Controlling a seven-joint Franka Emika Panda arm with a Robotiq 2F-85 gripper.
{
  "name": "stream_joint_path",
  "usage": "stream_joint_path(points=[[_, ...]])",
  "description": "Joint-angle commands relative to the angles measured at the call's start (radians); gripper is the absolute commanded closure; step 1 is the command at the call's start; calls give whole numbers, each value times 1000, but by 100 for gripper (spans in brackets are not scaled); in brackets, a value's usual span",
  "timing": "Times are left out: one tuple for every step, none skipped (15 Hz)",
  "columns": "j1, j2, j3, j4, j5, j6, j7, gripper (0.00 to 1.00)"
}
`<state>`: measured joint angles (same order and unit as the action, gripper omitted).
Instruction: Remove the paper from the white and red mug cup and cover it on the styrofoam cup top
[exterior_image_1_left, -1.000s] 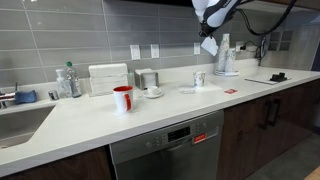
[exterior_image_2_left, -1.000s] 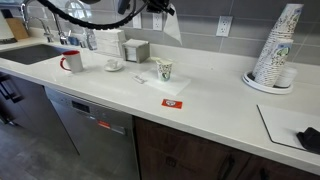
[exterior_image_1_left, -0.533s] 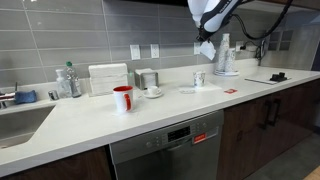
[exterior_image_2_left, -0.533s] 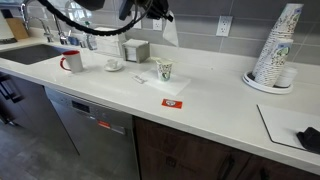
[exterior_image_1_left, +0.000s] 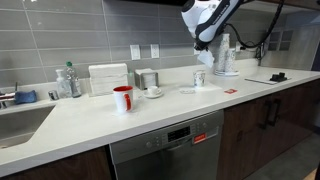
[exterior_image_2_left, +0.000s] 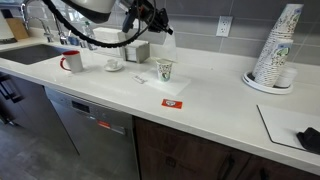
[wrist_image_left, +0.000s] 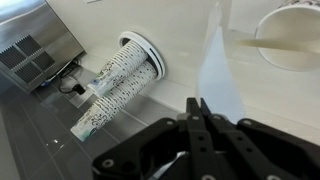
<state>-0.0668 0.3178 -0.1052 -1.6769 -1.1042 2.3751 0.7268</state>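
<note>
One sheet of paper (wrist_image_left: 220, 70), and the gripper (wrist_image_left: 198, 110) has it pinched: the fingers are clamped tight on its near edge at bottom centre of the wrist view, and the sheet runs from the tips toward the top of the frame. The cup (wrist_image_left: 292, 35) sits at upper right there, open rim uncovered, just right of the sheet's far end. In an exterior view the gripper (exterior_image_1_left: 200, 44) hangs above the cup (exterior_image_1_left: 199, 78), with the paper (exterior_image_1_left: 203, 57) dangling between them, above the rim. The mug (exterior_image_1_left: 122, 98) stands well apart, left of centre on the counter (exterior_image_1_left: 90, 120). A cup stack (wrist_image_left: 120, 85) shows left of centre in the wrist view.
</note>
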Motion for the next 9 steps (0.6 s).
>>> stream_joint_path(points=[[34,39,-18,38,-40,-64,17,100],[38,44,-16,41,-39,-80,10,100],[42,49,-14,45,-40,-98,4,100],[45,53,-10,47,-29,-116,-9,100],[47,58,-7,49,-22,-132,-18,100],[49,63,-4,52,-16,-146,-27,100],[53,69,-4,56,-18,-157,-30,100],[55,75,-3,59,-17,-163,-31,100],[58,81,-2,64,-17,-172,-33,100]])
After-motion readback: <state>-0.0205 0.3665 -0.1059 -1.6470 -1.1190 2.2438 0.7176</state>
